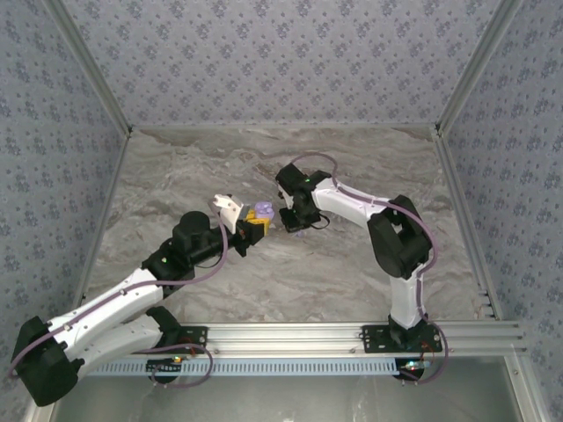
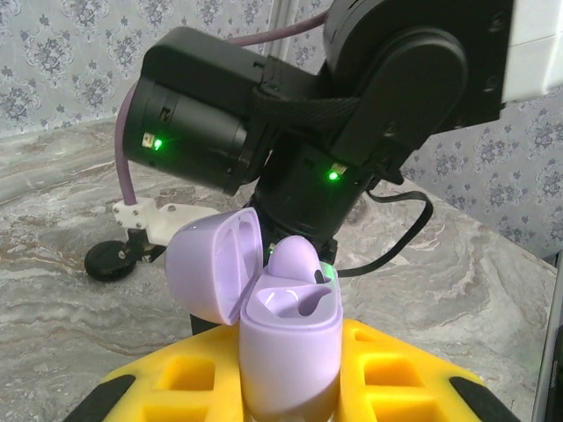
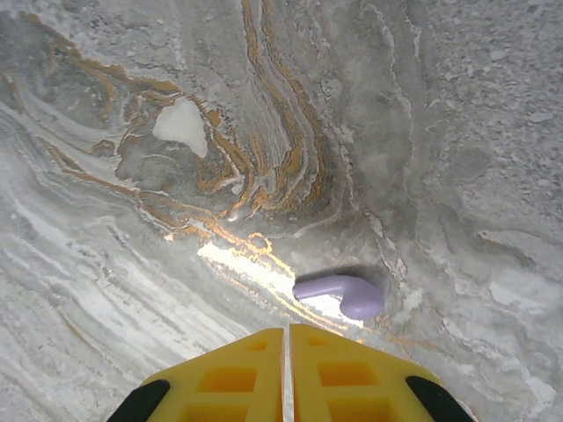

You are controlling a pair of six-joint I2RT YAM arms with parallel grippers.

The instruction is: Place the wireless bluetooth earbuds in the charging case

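Note:
My left gripper (image 2: pixel 290 391) is shut on the lilac charging case (image 2: pixel 290 352), which stands upright between the yellow fingers (image 2: pixel 180 378). The case's lid (image 2: pixel 211 264) is swung open to the left. One lilac earbud (image 2: pixel 295 259) sits in the far slot, and the near slot (image 2: pixel 286 303) is empty. A second lilac earbud (image 3: pixel 343 294) lies on the marble just ahead of my right gripper (image 3: pixel 288 338), whose yellow fingers are shut together with nothing between them. From above, the case (image 1: pixel 262 211) and left gripper (image 1: pixel 249 225) sit close beside the right gripper (image 1: pixel 290 220).
The marble tabletop (image 1: pixel 352 176) is walled on three sides by patterned panels (image 1: pixel 281 53). In the left wrist view the right arm's black wrist (image 2: pixel 308 114) and its cable (image 2: pixel 396 229) loom right behind the case. A metal rail (image 1: pixel 308 334) runs along the near edge.

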